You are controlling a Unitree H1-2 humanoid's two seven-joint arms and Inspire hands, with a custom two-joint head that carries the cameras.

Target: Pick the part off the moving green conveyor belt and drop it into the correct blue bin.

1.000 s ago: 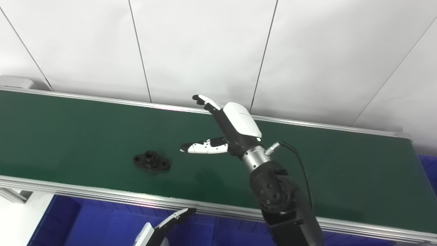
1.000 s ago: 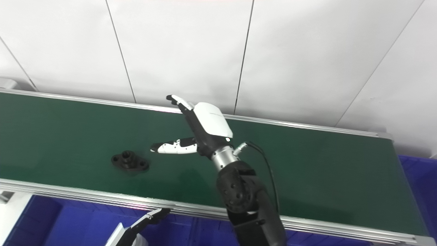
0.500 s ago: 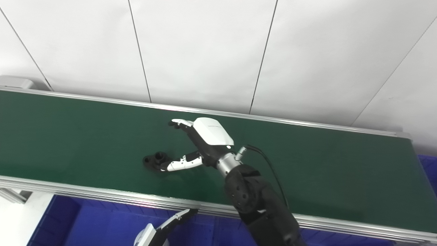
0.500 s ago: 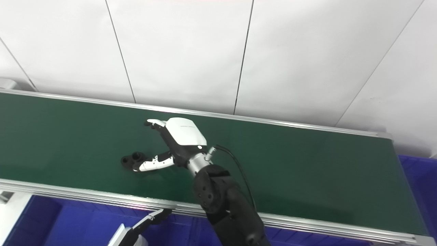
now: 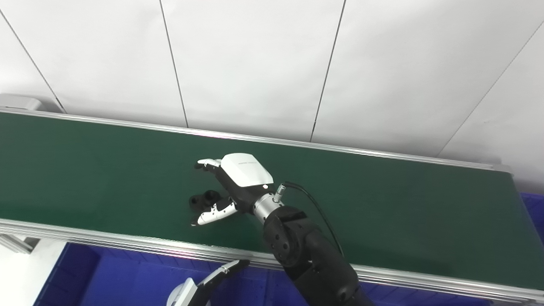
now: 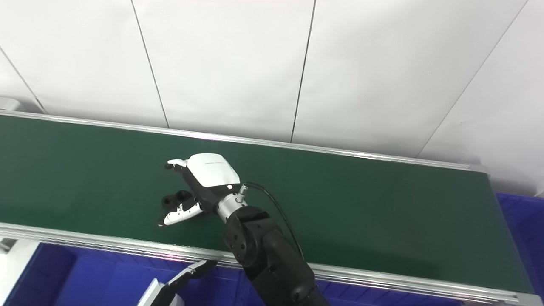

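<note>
One black part [image 5: 203,199] lies on the green belt [image 5: 85,170], near its front edge. The right hand [image 5: 231,187] is low over it, fingers [image 5: 207,162] behind the part and thumb [image 5: 211,214] in front, spread and not yet closed on it. The left hand [image 5: 204,287] shows only partly at the bottom, over the blue bin [image 5: 119,276]; it is partly open.

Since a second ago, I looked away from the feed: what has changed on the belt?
The right hand came down and leftward over the belt and now brackets the black part, fingers still apart, not yet closed. The part drifted slightly rightward. The left hand stayed low over the blue bin.
</note>
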